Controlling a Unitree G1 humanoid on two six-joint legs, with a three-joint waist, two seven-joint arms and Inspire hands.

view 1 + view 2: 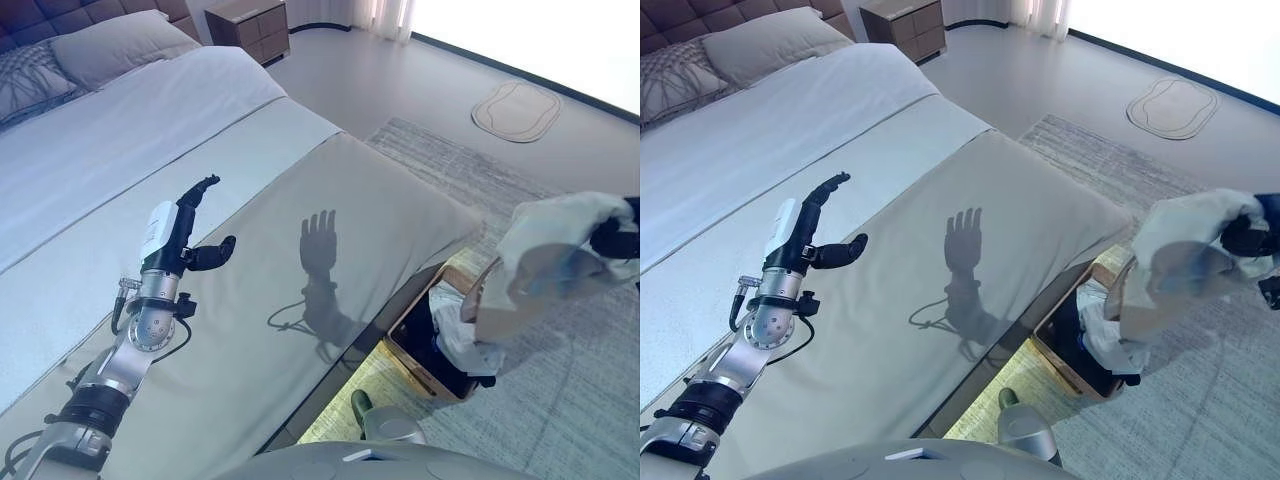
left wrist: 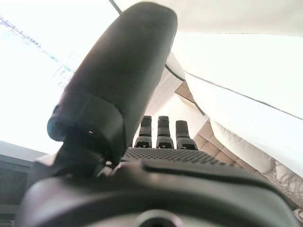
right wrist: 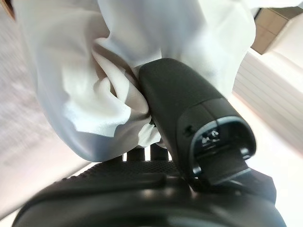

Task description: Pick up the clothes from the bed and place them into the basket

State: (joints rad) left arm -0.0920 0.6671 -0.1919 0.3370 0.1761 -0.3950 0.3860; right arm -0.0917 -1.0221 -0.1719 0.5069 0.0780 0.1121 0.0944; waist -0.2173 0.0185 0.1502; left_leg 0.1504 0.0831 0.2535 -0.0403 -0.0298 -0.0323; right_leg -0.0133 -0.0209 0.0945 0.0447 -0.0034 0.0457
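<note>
Clothes point(image 1: 545, 262): a white garment is clenched in the right hand point(image 1: 618, 238), held over the basket point(image 1: 432, 352) beside the bed point(image 1: 330, 210). Left hand point(image 1: 192, 232) is held relaxed, empty, above the bedcover.

Your right robot hand point(image 1: 618, 238) hangs above the basket point(image 1: 425, 350), clenched on a white garment point(image 1: 545, 255) that drapes over the basket's mouth. White clothes point(image 1: 462, 340) already fill part of the basket. The bed point(image 1: 330, 230) edge stands just beside it. Your left robot hand point(image 1: 825, 225), fingers straight, hovers over bare bedcover, with the pillows point(image 1: 90, 55) well apart.
</note>
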